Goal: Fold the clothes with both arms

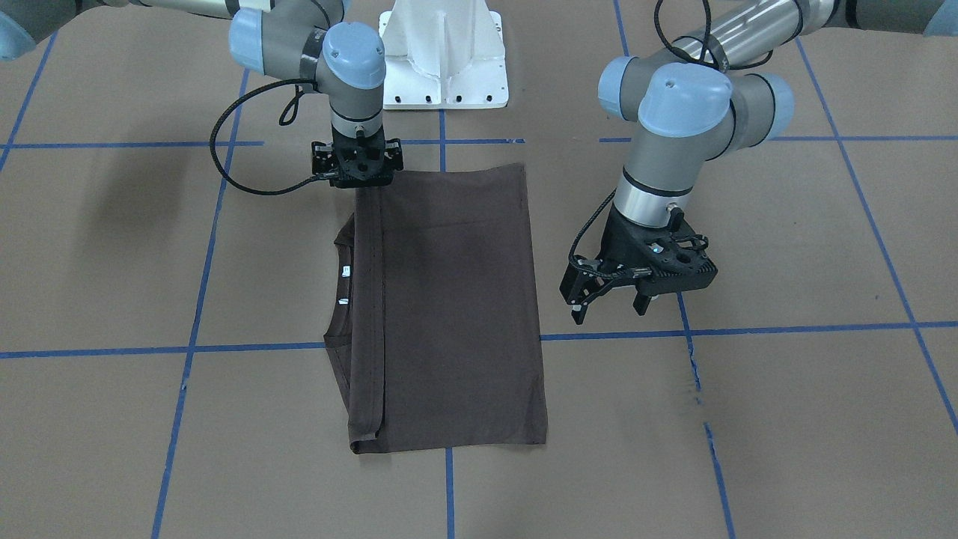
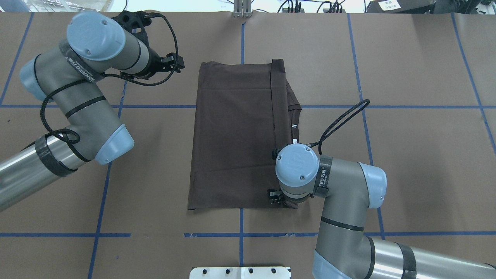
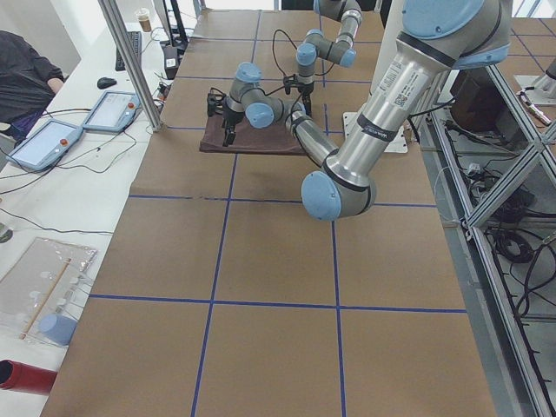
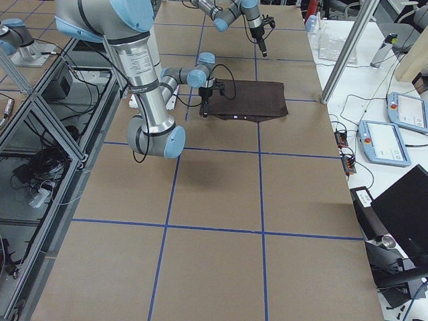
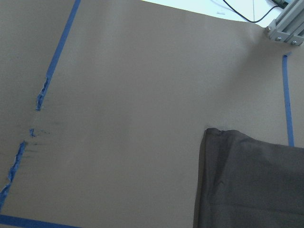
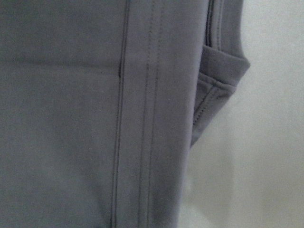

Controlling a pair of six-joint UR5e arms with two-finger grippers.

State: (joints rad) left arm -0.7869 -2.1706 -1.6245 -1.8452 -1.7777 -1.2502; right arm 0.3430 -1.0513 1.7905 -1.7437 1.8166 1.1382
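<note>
Okay, going view by view.
Front, risk: the right gripper (image 1: 358,166) sits on the T-shirt (image 1: 456,299) at its corner nearest the robot. If it lifts on a thin bite, the folded stack will likely drag and skew. The left gripper (image 1: 610,301) holds nothing that could steady it.
Front, pose: the right arm (image 1: 352,67) points its wrist straight down on that corner. Its fingers are hidden under the gripper body, so I cannot tell if they pinch cloth. The left arm (image 1: 673,135) is tilted and hovers over bare table (image 1: 786,412) beside the shirt's long edge, fingers spread and clear of the cloth.
Overhead, risk: the collar (image 2: 295,112) pokes out from under the folded hem strip on the robot's right. Another fold could bunch it or leave it showing.
Overhead, pose: the right wrist cap covers the near right corner. The left gripper is near the far left corner, not touching it.
Left side, T-shirt: it lies flat as a dark rectangle far up the table. The grippers are too small to judge.
Right side, pose: the near arm reaches down to the shirt's robot-side edge. The far arm's gripper hangs raised beyond the shirt.
Left wrist, risk: only one shirt corner shows, at lower right, and the rest is bare paper. A straight drop probably lands off the cloth.
Right wrist, risk: cloth and stitched hem fill the frame and no fingers are in view. Being this close, it may catch more layers than wanted.
</note>
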